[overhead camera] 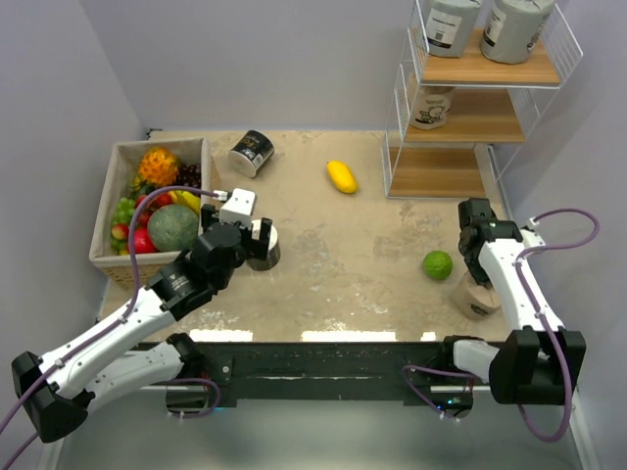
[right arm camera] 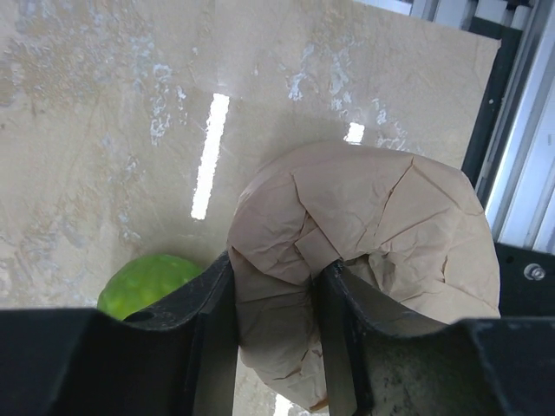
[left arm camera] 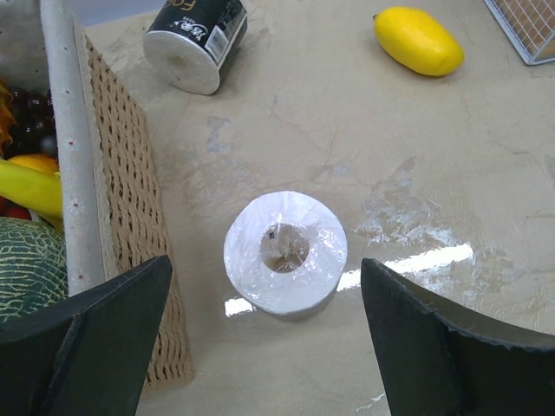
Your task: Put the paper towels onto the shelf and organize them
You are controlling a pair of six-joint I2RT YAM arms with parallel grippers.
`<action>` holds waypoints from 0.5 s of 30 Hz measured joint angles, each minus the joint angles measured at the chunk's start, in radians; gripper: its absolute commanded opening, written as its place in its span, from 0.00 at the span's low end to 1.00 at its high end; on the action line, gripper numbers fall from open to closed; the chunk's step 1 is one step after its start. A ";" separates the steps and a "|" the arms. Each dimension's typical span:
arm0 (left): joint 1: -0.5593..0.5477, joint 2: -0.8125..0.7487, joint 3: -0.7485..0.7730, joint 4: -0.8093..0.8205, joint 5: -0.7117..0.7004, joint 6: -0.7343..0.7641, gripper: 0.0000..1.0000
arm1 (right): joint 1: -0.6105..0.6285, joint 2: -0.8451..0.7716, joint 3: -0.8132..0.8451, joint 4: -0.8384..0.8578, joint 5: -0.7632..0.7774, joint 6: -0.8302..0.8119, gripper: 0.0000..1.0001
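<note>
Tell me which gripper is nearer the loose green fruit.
Right. The right gripper grips the tan roll beside the green fruit; the left gripper hangs open, far from it.

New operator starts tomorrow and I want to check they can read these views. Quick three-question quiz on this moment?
1. True or false: the left gripper is shut on the upright roll below it.
2. Which thing is the right gripper shut on? A) green fruit B) tan roll C) black roll
3. How many rolls stand on the top board of the shelf?

Key: 1 false, its fingers are spread wide on either side of the roll. 2 B, it pinches the wrapping. 3 two.
</note>
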 measured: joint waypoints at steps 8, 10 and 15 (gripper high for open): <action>0.000 -0.034 0.000 0.000 0.033 -0.016 0.95 | 0.000 -0.085 0.143 -0.034 -0.021 -0.098 0.19; 0.000 -0.043 0.005 -0.001 0.060 -0.028 0.95 | 0.001 -0.107 0.172 -0.019 -0.053 -0.141 0.18; 0.000 -0.033 0.070 -0.016 0.163 -0.080 0.95 | 0.004 -0.164 0.214 0.045 -0.212 -0.283 0.18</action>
